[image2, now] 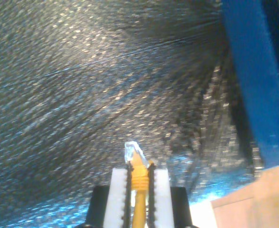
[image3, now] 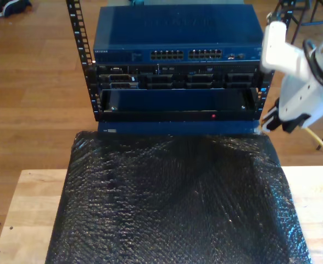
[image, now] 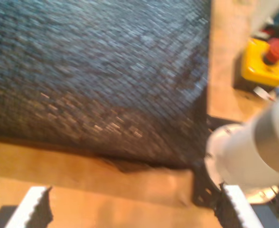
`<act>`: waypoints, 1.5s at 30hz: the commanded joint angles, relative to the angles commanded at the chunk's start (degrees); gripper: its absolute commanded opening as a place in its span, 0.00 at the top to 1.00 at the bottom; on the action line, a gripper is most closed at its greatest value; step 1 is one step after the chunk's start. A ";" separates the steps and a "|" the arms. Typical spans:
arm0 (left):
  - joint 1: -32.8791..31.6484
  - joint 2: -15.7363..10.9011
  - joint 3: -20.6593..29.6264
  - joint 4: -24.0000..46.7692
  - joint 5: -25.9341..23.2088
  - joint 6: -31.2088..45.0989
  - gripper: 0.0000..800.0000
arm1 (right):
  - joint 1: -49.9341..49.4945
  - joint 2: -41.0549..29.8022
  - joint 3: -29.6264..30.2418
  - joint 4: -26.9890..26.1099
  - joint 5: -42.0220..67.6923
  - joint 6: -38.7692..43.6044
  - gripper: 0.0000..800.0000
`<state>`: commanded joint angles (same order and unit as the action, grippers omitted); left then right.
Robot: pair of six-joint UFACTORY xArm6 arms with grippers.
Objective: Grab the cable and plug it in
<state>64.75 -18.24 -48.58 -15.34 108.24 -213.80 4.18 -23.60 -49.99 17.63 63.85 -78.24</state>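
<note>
Yellow: one cable (image2: 138, 190), tool-pinched

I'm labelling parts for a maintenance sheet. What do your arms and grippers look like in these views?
My second gripper has white finger pads with ridged black inner faces on a black base. My first gripper has white, serrated-edged fingers. In the exterior view, an arm is glossy white with a grey band and a black cable.

The exterior view looks steeply down from above; both wrist views skim close over the same black mat (image3: 172, 209).
</note>
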 joint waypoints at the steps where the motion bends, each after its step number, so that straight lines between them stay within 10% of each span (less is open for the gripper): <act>1: 1.76 0.00 0.88 1.41 0.09 2.37 0.00 | 0.00 0.00 0.09 0.00 0.00 0.00 1.00; 14: 8.62 -4.04 12.22 13.36 -1.93 20.84 0.00 | 0.00 -0.44 1.76 0.18 -0.18 0.00 1.00; 30: 9.32 -11.34 26.99 14.59 -19.69 25.67 0.00 | 0.26 -0.09 3.08 0.18 -0.70 0.09 1.00; 45: 12.13 -11.52 32.88 16.35 -28.92 32.97 0.00 | 0.35 0.79 3.69 0.35 -2.73 0.00 1.00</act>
<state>76.88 -29.76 -15.70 1.01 79.32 -180.84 4.53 -22.81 -46.30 17.98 61.12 -78.24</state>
